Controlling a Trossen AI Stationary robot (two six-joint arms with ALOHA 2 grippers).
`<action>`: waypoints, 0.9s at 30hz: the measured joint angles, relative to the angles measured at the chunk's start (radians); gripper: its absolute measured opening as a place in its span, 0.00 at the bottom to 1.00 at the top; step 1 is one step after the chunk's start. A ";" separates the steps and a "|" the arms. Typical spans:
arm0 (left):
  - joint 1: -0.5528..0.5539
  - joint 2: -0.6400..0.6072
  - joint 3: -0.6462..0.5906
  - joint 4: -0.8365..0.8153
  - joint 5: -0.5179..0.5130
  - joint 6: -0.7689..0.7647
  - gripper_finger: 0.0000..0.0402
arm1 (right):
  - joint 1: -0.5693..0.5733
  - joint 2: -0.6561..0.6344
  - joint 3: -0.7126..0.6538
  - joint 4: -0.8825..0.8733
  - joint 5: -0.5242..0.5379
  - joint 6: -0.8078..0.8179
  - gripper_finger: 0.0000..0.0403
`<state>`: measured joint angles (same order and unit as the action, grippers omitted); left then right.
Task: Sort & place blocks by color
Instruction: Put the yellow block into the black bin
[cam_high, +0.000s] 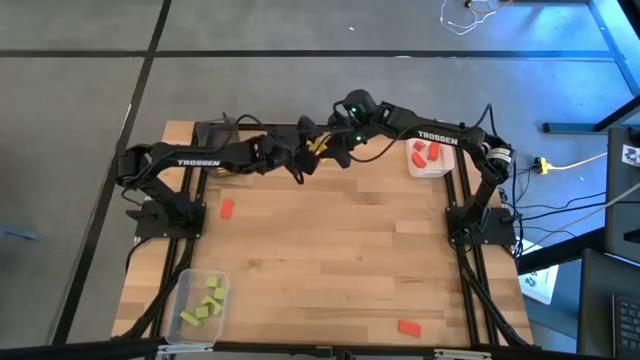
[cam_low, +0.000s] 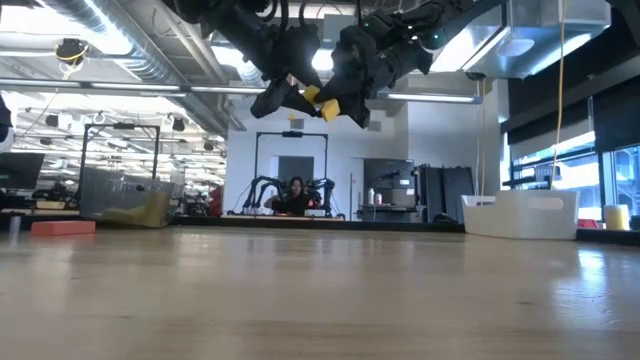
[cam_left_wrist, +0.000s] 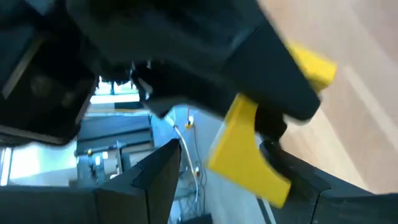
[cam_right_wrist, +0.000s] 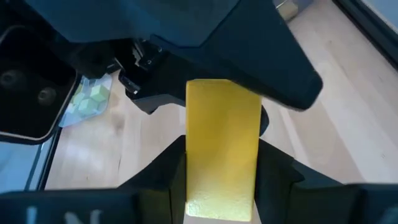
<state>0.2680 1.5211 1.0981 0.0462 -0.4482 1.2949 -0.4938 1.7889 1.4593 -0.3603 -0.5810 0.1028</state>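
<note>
Both my arms meet high above the far middle of the table, well clear of the wood. My right gripper (cam_right_wrist: 222, 180) is clamped on a yellow bar block (cam_right_wrist: 224, 146), fingers pressing its two long sides. The bar's long axis runs straight out ahead between those fingers, its far end against my left gripper (cam_high: 300, 152). In the low view the bar (cam_low: 318, 102) hangs tilted between the two dark heads. My left gripper's fingers (cam_left_wrist: 158, 177) stand spread wide, the yellow bar (cam_left_wrist: 242, 149) just beside them; contact unclear, no hold seen.

Containers: white tray (cam_high: 428, 171), far right corner, holds red blocks (cam_high: 426, 152). Clear tray (cam_high: 186, 290), near left, holds light green blocks (cam_high: 205, 300). Loose on the table (cam_high: 330, 250): one red block (cam_high: 227, 208) near my left arm's base, another red block (cam_high: 408, 327) at the near right edge
</note>
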 joint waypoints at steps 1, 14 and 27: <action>-0.002 0.000 0.000 0.001 0.009 0.000 0.51 | 0.000 0.000 0.000 -0.001 0.000 0.001 0.32; -0.012 0.000 -0.001 0.008 0.014 0.000 0.42 | -0.001 0.000 0.000 -0.002 0.004 0.001 0.32; -0.014 -0.002 0.001 0.033 0.023 -0.025 0.20 | 0.002 0.000 0.000 0.007 0.011 0.006 0.32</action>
<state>0.2541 1.5191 1.0988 0.0792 -0.4254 1.2700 -0.4923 1.7893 1.4592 -0.3534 -0.5704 0.1093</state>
